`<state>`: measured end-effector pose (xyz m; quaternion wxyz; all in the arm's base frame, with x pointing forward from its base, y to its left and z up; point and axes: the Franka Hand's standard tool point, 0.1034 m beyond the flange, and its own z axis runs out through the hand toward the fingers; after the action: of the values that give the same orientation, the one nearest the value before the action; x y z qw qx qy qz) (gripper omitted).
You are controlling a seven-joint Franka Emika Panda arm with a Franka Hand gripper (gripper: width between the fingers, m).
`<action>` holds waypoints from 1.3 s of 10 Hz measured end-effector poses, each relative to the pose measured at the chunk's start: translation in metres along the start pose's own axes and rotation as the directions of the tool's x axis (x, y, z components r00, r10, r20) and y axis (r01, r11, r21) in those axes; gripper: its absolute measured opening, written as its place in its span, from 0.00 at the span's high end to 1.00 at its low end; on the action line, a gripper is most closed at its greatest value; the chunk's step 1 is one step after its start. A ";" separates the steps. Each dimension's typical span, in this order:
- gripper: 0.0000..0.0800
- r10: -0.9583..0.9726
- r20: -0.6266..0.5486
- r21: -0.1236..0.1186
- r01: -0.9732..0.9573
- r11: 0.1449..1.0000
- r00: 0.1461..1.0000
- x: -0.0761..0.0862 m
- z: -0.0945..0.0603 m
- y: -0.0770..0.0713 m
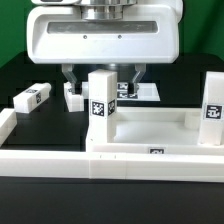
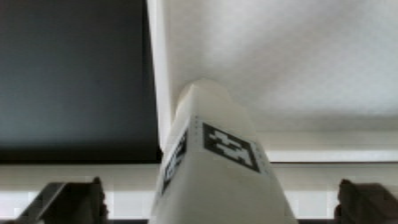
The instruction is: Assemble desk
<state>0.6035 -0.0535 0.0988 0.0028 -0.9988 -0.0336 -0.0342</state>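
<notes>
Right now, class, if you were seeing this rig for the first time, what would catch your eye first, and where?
The big white gripper hangs open at the top of the exterior view, straddling an upright tagged leg at the tabletop's left end in that view. A second upright leg stands at that view's right edge, and a loose leg lies on the black table at its left.

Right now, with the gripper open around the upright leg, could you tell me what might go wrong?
The gripper is open astride the upright leg; closing off-centre might tilt it at the tabletop corner. A loose leg lies well below the fingers, out of their reach.
</notes>
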 end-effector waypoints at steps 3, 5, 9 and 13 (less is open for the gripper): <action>0.19 -0.274 -0.004 -0.018 0.274 0.962 0.962 0.000 0.000 0.000; 0.19 -0.411 -0.005 -0.026 0.411 0.911 0.912 0.002 -0.001 0.001; 0.19 -0.612 0.008 -0.031 0.612 0.790 0.791 0.002 -0.001 0.004; 0.51 -0.639 0.012 -0.031 0.639 0.769 0.769 0.001 0.000 0.005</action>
<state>0.6049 -0.0587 0.0992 -0.0257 -0.9279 -0.3704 -0.0333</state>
